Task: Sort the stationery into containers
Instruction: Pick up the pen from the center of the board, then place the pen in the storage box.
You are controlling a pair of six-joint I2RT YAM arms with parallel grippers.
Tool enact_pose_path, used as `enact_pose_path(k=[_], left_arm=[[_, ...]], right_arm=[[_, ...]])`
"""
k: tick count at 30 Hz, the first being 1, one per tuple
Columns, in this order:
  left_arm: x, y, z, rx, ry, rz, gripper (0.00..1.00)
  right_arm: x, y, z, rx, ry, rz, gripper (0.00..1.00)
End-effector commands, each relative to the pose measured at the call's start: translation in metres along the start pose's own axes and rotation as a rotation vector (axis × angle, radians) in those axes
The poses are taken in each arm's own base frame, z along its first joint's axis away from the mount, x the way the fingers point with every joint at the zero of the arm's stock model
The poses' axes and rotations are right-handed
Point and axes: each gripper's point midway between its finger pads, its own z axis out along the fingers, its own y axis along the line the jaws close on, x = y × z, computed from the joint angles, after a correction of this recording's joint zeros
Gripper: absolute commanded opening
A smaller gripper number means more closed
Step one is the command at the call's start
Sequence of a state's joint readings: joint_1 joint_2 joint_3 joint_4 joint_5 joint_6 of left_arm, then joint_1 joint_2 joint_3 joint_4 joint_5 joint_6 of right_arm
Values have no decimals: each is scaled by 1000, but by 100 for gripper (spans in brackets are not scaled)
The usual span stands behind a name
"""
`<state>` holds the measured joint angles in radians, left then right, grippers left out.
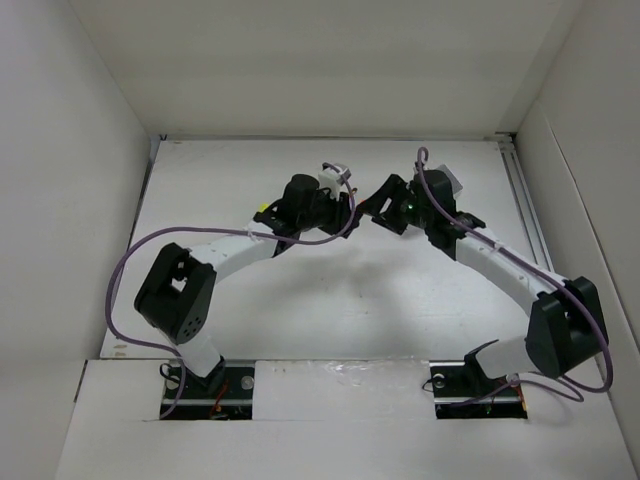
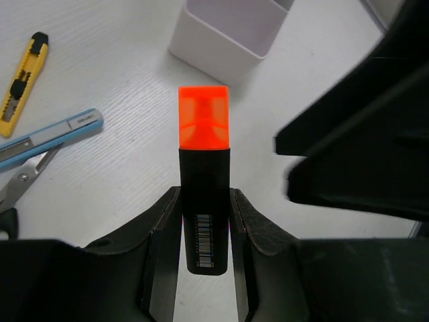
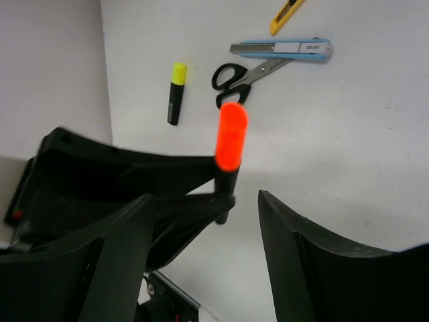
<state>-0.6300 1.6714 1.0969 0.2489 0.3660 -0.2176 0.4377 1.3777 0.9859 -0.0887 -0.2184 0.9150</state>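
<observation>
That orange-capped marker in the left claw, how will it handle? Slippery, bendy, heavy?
Probably stiff: the marker sticks straight out of the left claw with no sag. Its smooth plastic body could slide between the pads if squeezed lightly. Being short and plastic, it is likely light.

- A white worktop (image 1: 350, 300) with a faint linear grain, matte, with soft shadows across its middle.
- A plain white back wall (image 1: 330, 60) rising from the worktop's far edge.
- A white left wall (image 1: 60, 180) and a white right wall (image 1: 590, 180) closing in the sides.
- A thin pale strip (image 1: 522, 190) along the worktop's right edge, possibly a metal rail; it is too small to tell.
- A white front board (image 1: 340, 430) across the near edge, slightly glossy, with two dark rectangular cut-outs, one left (image 1: 240, 392), one right (image 1: 445, 400).
</observation>
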Motion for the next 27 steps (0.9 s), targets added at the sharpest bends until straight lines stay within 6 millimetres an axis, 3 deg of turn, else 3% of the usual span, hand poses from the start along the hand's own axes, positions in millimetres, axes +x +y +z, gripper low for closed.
enact_pose_path(k=[1, 5, 8, 11, 15, 17, 20, 24, 25, 26, 27], left_arm=[[-36, -28, -19, 93, -136, 35, 9], [-29, -33, -20, 124, -117, 35, 11], [-25, -36, -20, 148, -107, 36, 11], [-23, -38, -20, 167, -105, 39, 11], [-12, -38, -18, 184, -83, 34, 11], [-16, -40, -18, 190, -102, 42, 11], [-13, -39, -18, 190, -101, 42, 12], [-14, -38, -20, 182, -111, 44, 23], [-18, -37, -19, 175, -125, 48, 36], [-13, -37, -22, 176, -124, 33, 42], [-25, -39, -28, 169, -179, 50, 47]], right_arm=[[-23, 15, 5, -32, -64, -24, 68], [-30, 1, 10, 29, -118, 0, 65], [-32, 2, 15, 33, -115, 1, 64], [-38, 9, 19, 11, -105, 2, 52], [-31, 0, 35, 30, -63, 10, 42], [-28, -2, 37, 32, -50, 11, 36], [-26, -5, 41, 42, -43, 23, 22], [-33, -5, 38, 52, -78, 30, 7], [-38, -8, 38, 62, -93, 34, 5], [-42, -5, 34, 58, -107, 32, 4], [-51, -6, 31, 66, -143, 48, 3]])
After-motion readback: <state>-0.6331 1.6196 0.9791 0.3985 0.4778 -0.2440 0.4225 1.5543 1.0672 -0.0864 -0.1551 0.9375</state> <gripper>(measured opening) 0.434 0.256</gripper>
